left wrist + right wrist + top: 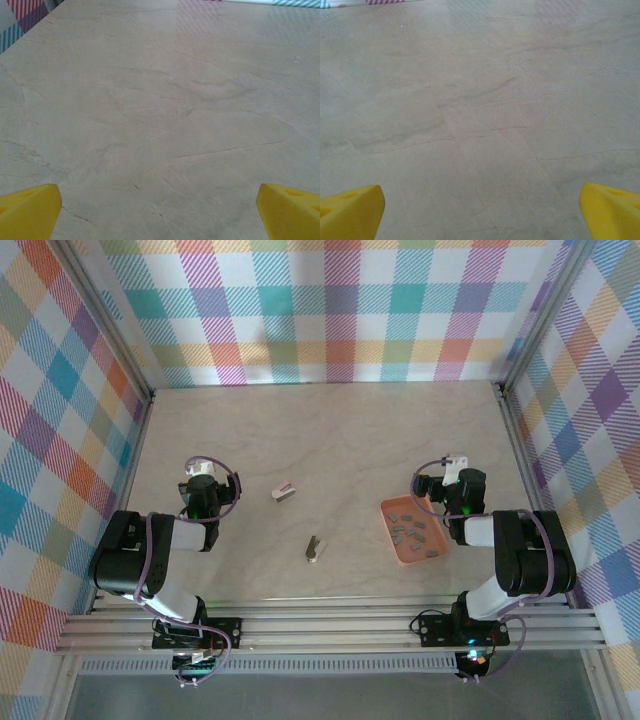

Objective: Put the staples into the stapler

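Left gripper [159, 196] and right gripper [482, 194] wide open, empty; best to steady the stapler [314, 550] before lifting staples [408, 533].

The left arm [150, 560] and the right arm [520, 565] are black and white, bolted on the silver rail [330, 628]. Purple cables [149, 540] loop along both. The left tool [160, 215] and the right tool [480, 215] have yellow fingertips [30, 210]. Green lights [470, 653] glow under the rail.

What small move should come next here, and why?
Probably swing the left gripper right toward the stapler, which lies untouched mid-table. Both grippers are open and empty, and the staples sit in the tray beside the right gripper.
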You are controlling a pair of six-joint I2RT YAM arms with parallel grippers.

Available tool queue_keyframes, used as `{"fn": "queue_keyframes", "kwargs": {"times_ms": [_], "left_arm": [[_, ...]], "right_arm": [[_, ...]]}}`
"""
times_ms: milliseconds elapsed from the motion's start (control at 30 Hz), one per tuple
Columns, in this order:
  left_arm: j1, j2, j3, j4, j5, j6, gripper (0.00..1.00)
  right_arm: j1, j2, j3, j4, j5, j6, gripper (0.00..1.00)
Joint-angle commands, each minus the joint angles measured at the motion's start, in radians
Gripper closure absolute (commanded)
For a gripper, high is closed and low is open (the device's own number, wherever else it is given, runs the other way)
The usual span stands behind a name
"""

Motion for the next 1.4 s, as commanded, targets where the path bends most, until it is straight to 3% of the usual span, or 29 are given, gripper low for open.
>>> {"fn": "queue_keyframes", "kwargs": {"times_ms": [0, 400, 500, 633, 733, 867, 967, 1100, 1200, 1367], "left_arm": [[-0.005, -0.006, 0.014, -0.003, 0.002, -0.001, 0.00], [-0.006, -0.012, 0.010, 0.003, 0.001, 0.001, 0.02], [-0.007, -0.076, 0.074, -0.167, 0.017, 0.009, 0.06], [-0.017, -0.204, 0.214, -0.474, 0.046, -0.007, 0.09], [-0.027, -0.276, 0.310, -0.676, 0.156, -0.109, 0.11], [-0.090, -0.301, 0.382, -0.818, 0.243, -0.224, 0.14], [-0.150, -0.298, 0.393, -0.862, 0.253, -0.264, 0.15], [-0.203, -0.288, 0.390, -0.909, 0.248, -0.300, 0.15], [-0.230, -0.291, 0.373, -0.908, 0.239, -0.311, 0.14], [-0.251, -0.294, 0.329, -0.871, 0.251, -0.343, 0.14]], "right_arm": [[0.008, -0.006, 0.014, 0.036, -0.001, 0.007, 0.01], [0.007, -0.006, 0.014, 0.035, 0.004, 0.010, 0.01], [0.007, -0.037, 0.047, -0.047, 0.038, 0.027, 0.01], [0.008, -0.139, 0.219, -0.493, 0.044, 0.091, 0.01], [0.007, -0.168, 0.389, -0.849, 0.035, 0.203, 0.01], [0.029, -0.144, 0.589, -1.259, -0.085, 0.291, 0.01], [0.094, -0.155, 0.655, -1.457, -0.150, 0.319, 0.01], [0.225, -0.213, 0.631, -1.551, -0.187, 0.408, 0.00], [0.302, -0.228, 0.587, -1.526, -0.216, 0.487, 0.09], [0.316, -0.171, 0.536, -1.387, -0.261, 0.563, 0.09]]}}
